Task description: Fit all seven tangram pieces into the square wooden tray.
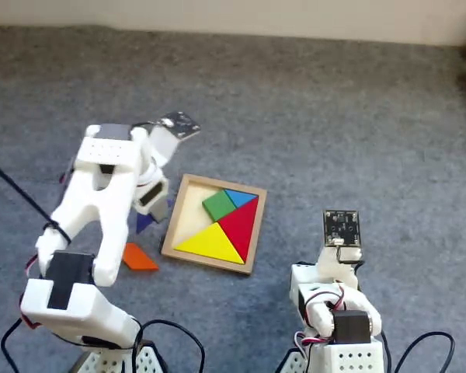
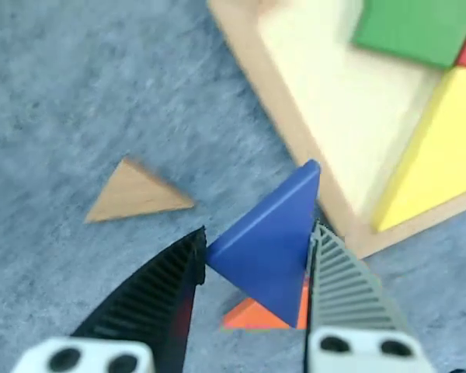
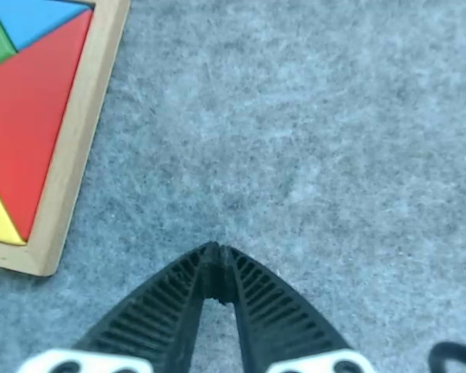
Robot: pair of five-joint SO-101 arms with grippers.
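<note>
- Square wooden tray (image 1: pixel 175 216): lying flat on the desk, turned slightly askew.
- Sitting flush inside it:
  - green square (image 1: pixel 217 204), far middle
  - light blue triangle (image 1: pixel 239 197), far right
  - large red triangle (image 1: pixel 242 225), right
  - large yellow triangle (image 1: pixel 210 242), near
- Dark blue triangle (image 2: pixel 268 245): hanging tilted, pinched in the left gripper (image 2: pixel 259 231), just left of the tray.
- Orange parallelogram (image 1: pixel 140 257) and plain wooden triangle (image 2: pixel 132 194): lying flat on the desk, left of the tray.

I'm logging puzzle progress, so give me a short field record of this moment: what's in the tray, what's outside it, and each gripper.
tray: partly filled, bare floor on the side nearest the left arm
in tray: green piece, light blue piece, red piece, yellow piece
left gripper: shut on dark blue triangle, beside the tray rim
loose on carpet: orange piece, tan triangle
right gripper: shut, empty, over carpet
</note>
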